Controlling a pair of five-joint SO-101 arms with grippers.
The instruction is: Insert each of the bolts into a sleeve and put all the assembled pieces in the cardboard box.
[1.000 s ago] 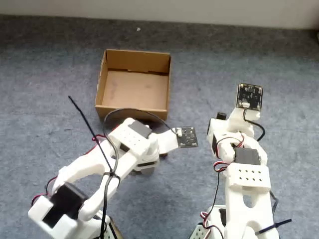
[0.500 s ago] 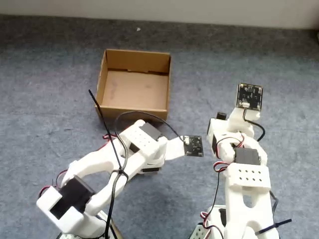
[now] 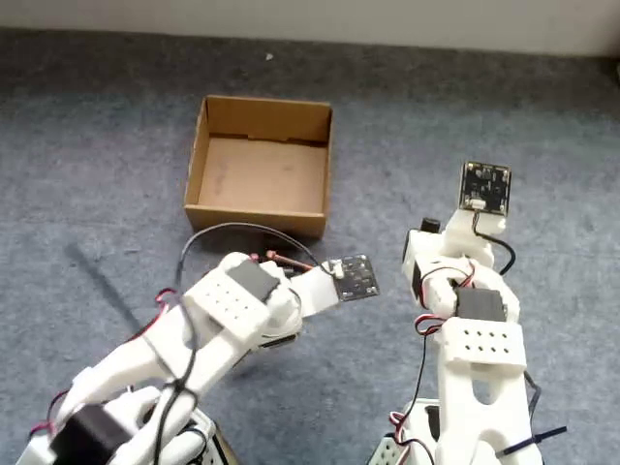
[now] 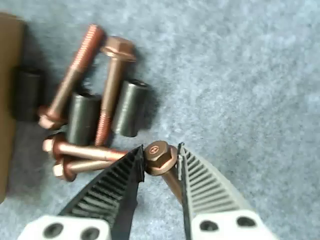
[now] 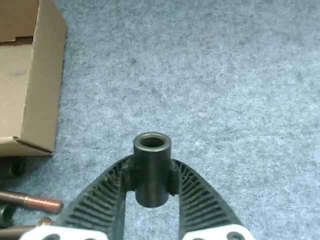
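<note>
1. While its two ribbed fingers press on either side of a copper-coloured hex head, the left tool (image 4: 160, 150) is clamped on the held bolt (image 4: 161, 160). The bolt's head faces the camera and its shank runs back between the fingers.
2. Just past the fingertips, the nearest loose bolt (image 4: 87, 150) and a second loose bolt (image 4: 80, 166) lie side by side on the table (image 4: 240, 75). Their shanks point toward the tool.
3. Beyond them, a flanged bolt (image 4: 112, 90) lies between the first sleeve (image 4: 129, 107) and the second sleeve (image 4: 82, 117), both dark and lying on their sides.
4. A long bolt (image 4: 72, 75) lies slanted on the far side of the second sleeve.
5. A third sleeve (image 4: 27, 95) sits farthest out, just beside the wall of the cardboard box (image 4: 7, 100). Whether they touch cannot be told.
6. Separately, the right tool (image 5: 151, 167) is closed on the held sleeve (image 5: 151, 187), gripping it around the middle with its open bore toward the camera.
7. From the high view, the left arm (image 3: 242, 295) is in front of the box's near wall, and the right arm (image 3: 465, 291) is well apart from the box.
</note>
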